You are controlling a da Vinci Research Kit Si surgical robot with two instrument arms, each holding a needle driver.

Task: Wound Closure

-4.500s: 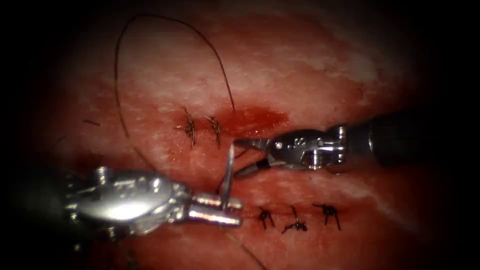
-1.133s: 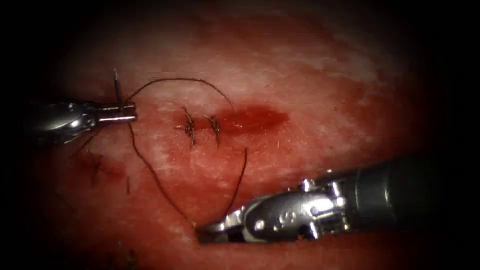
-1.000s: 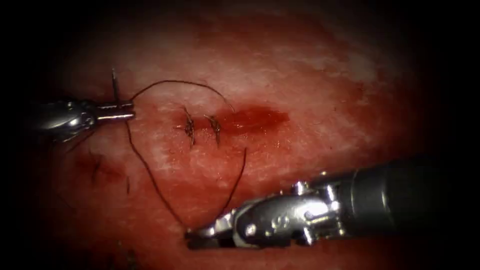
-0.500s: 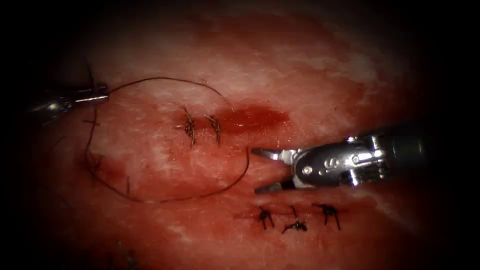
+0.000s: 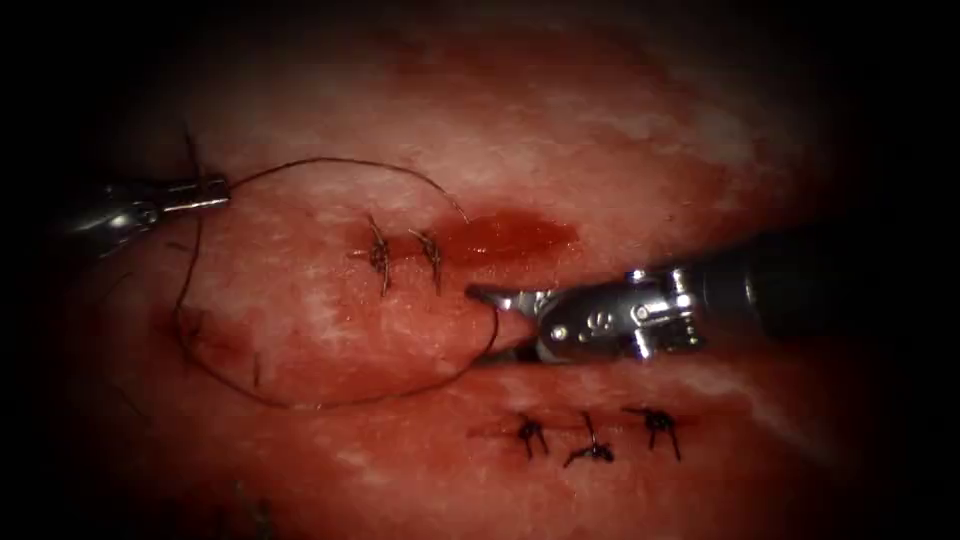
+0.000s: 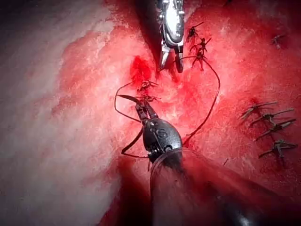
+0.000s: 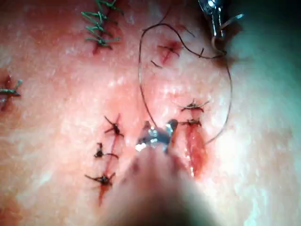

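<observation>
Thread point(image 5: 300, 398), limp and likely slippery, is looping from the left tool point(image 5: 205, 192), whose jaws are clamping the needle point(image 6: 126, 98) near its thread end, clear of the tissue point(image 5: 620, 130), toward the right tool point(image 5: 487, 325), whose open, empty jaws are straddling the thread where it leaves the tissue, probably the best hold.

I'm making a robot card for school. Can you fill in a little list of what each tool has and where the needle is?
left tool: shut on the needle, near its thread end, above the tissue, left of the cut
right tool: jaws open around the thread where it leaves the tissue, holding nothing
thread: big loop on the tissue
knots: two on the cut
</observation>
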